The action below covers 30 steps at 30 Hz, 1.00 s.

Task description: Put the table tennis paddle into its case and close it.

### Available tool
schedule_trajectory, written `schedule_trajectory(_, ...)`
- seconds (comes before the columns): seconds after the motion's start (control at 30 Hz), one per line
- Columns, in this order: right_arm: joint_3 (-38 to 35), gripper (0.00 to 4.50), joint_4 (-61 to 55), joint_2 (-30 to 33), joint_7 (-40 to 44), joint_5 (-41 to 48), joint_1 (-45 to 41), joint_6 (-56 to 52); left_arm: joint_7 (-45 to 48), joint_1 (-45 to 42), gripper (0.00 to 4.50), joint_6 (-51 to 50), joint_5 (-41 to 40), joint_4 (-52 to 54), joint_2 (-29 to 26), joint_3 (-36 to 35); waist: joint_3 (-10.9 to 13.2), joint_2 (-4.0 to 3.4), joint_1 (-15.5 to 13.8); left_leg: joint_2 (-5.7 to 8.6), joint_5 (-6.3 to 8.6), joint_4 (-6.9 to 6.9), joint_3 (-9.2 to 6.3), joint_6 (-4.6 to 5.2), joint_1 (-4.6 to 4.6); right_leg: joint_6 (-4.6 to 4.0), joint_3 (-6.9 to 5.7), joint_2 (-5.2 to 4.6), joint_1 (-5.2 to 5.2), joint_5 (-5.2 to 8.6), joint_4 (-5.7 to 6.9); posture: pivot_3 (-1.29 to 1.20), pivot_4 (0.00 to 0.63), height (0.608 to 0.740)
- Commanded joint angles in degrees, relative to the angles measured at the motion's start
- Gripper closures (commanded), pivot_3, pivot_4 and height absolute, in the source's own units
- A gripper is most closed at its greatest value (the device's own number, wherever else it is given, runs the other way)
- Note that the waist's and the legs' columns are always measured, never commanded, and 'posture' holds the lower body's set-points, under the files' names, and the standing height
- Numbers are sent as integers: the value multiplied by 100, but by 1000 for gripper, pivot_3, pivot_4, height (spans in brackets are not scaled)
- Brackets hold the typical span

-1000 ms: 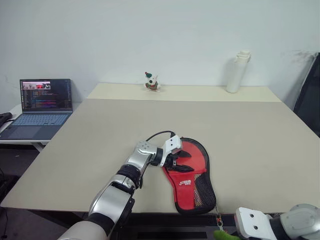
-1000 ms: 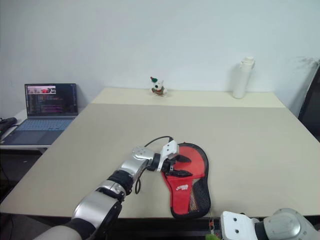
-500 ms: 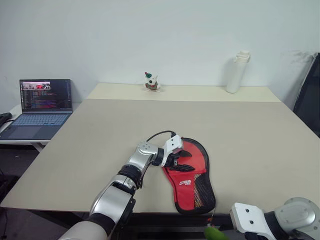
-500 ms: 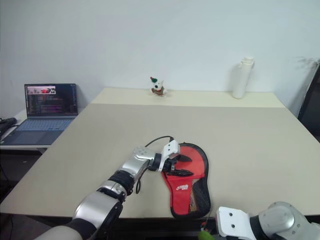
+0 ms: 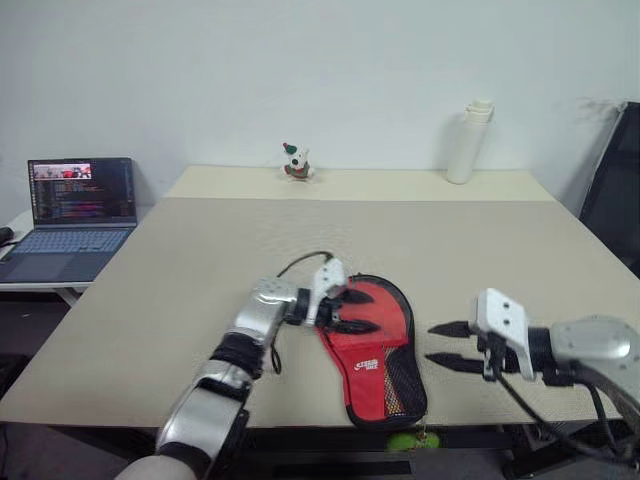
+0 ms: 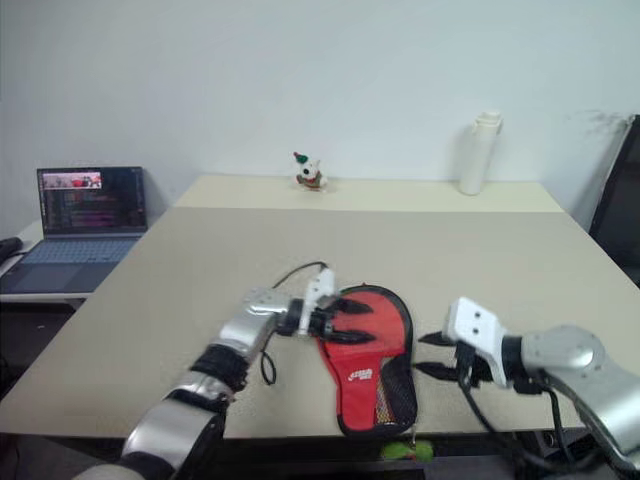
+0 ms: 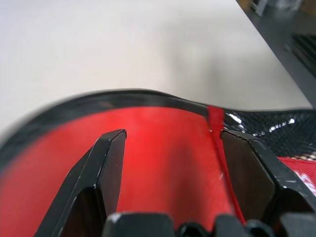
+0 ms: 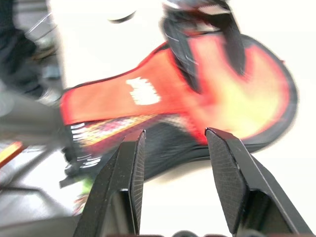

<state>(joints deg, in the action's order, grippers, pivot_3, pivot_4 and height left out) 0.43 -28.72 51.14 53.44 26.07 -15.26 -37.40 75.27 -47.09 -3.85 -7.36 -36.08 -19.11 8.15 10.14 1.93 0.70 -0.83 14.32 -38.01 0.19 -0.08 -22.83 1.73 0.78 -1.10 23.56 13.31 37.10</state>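
Plainly, the case (image 5: 372,345) is seen lying flat on the surface (image 5: 500,240), red face up, its round end under the left end effector (image 5: 350,311) and its narrow end reaching the near edge, where a green fuzzy charm (image 5: 405,440) hangs over. The left end effector is held with its fingers spread, empty, low over the round end; whether the fingertips touch the fabric cannot be told. The right end effector (image 5: 447,345) is seen just beside the case's right edge, above the surface, its fingers parted and nothing between them. The paddle cannot be made out as a separate thing; it is judged to be either already inside the case or hidden.

Trouble is judged most likely from the softness of the case. If its edge is pinched from the right while the round end is not pressed down, the fabric may bunch or the whole case may slide on the smooth surface, toward the near edge. The black mesh pocket (image 5: 402,380) may be snagged by a fingertip meant for the rim. The dangling charm could be caught and the case dragged off.

The case is of soft cloth, paddle-shaped, bordered in black, with a white logo (image 5: 372,363). The surface is matt, pale and hard.
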Motion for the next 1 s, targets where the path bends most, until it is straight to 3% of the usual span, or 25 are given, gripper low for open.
schedule_trajectory(0.03, -24, 2409, 783, -350, 71, 32, -599, 330, -41, 230, 1185, -627, -428, 1112, -456, -378, 0, -4, 11, -1, 0, 0, 0, 0, 0, -1, 0, 1, 1, 0, 1, 0, 150, 740)
schedule_trajectory(0.23, 218, 2409, 2646, -1243, 38, -399, -1846, 1174, -586, 1388, 1185, -1960, -1146, 3121, -1316, -1120, 3, -8, 85, 2, 0, -3, 3, 0, 1, -22, 3, -8, 0, -13, 3, 0, 150, 740)
schedule_trajectory(0.53, 317, 2409, 4718, -1453, 647, -1001, -2578, 2380, -2067, 2765, 1185, -2905, -1557, 4995, -1303, -1594, 4, -9, -13, 10, -1, -4, -3, -1, -3, -29, 6, -23, -1, -18, 2, 0, 150, 740)
schedule_trajectory(0.77, -107, 2409, 5145, -1054, 627, -1023, -2472, 2479, -2584, 2734, 1185, -2986, -1634, 5196, -1296, -1470, 5, -11, -30, 9, -1, -3, 2, -1, 0, -31, 6, -22, -2, -19, 3, 0, 150, 740)
schedule_trajectory(1.0, -196, 2409, 4256, -926, 350, -1069, -1846, 2020, -2891, 2886, 1185, -2812, -1577, 4966, -1198, -1457, 6, -14, -22, 4, -1, 2, 3, -1, 1, -32, 15, -18, 0, -18, 3, 0, 150, 740)
